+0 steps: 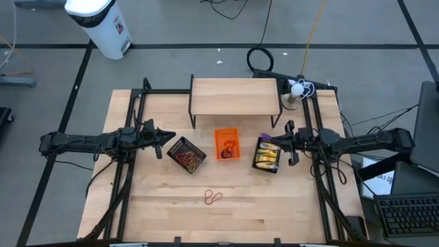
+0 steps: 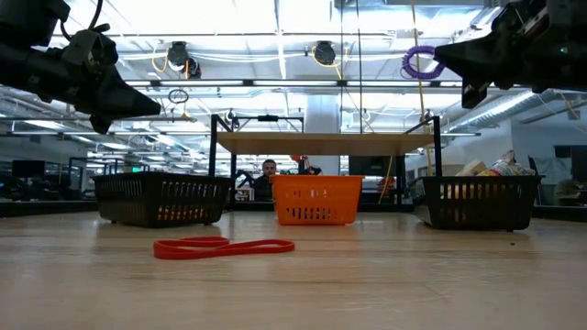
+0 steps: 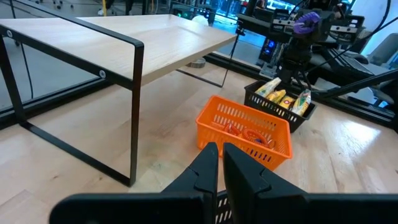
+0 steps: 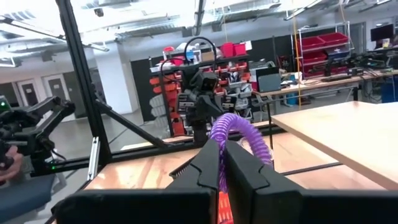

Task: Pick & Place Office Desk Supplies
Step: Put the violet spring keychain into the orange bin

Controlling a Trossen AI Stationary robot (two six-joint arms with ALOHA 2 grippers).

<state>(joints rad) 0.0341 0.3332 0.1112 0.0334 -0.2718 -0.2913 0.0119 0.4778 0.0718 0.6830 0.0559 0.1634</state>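
Bands of red rubber (image 1: 213, 197) lie loose on the bare table (image 1: 158, 219), low and just left of centre in the high view, long axis running left-right and slightly tilted; the low view shows them flat in front of the orange tray (image 1: 227, 144). Both arms hover well above and beyond them. I judge the left gripper (image 1: 167, 139), fingers pressed together on nothing over the left mesh tray (image 1: 186, 155), about as near as the right gripper (image 1: 283, 143), which hangs beside the right mesh tray (image 1: 267, 154) clamping a purple coil ring (image 4: 239, 134).
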